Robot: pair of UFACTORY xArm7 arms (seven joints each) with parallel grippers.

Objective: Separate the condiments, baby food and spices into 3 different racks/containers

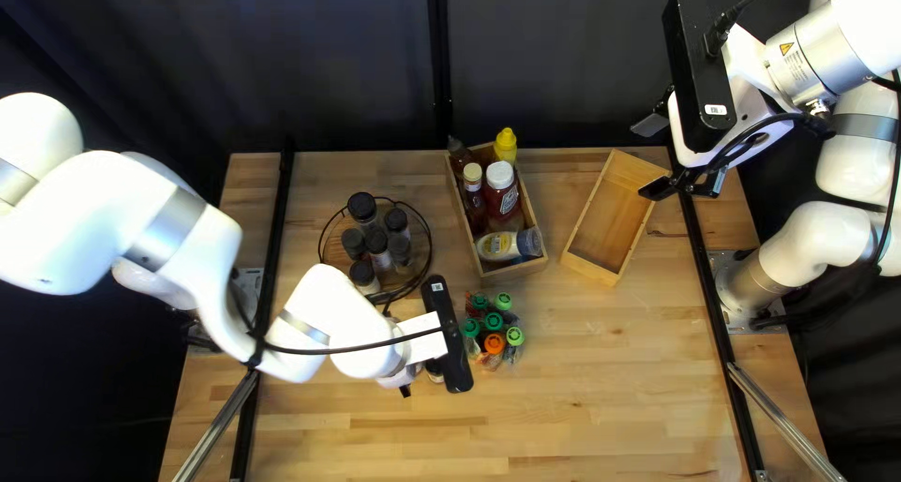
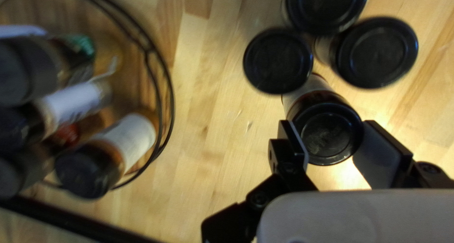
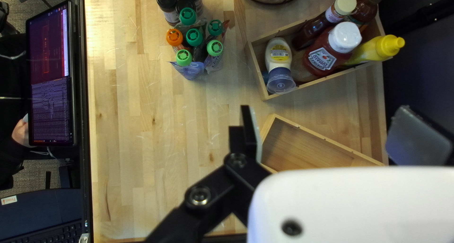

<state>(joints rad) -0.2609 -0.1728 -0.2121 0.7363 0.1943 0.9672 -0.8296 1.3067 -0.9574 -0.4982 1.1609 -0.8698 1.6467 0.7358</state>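
Observation:
In the top left view my left gripper (image 1: 402, 381) is mostly hidden under its arm, left of the baby food pouches (image 1: 493, 323). The left wrist view shows my left gripper (image 2: 331, 141) shut on a black-lidded spice jar (image 2: 327, 133), beside three more black-lidded jars (image 2: 278, 61). Spice jars (image 1: 377, 242) also fill the round wire rack (image 1: 430, 243). Condiment bottles (image 1: 501, 189) occupy one wooden box (image 1: 514, 270); the other wooden box (image 1: 610, 214) holds nothing. My right gripper (image 1: 643, 161) is raised near that bare box, and in the right wrist view my right gripper (image 3: 326, 134) stands open, nothing between its fingers.
The condiment box stands between the wire rack and the bare box, with the pouches close below it in the top left view. Beyond the table edge, the right wrist view shows a laptop (image 3: 51, 77) and a person's hand (image 3: 20, 131).

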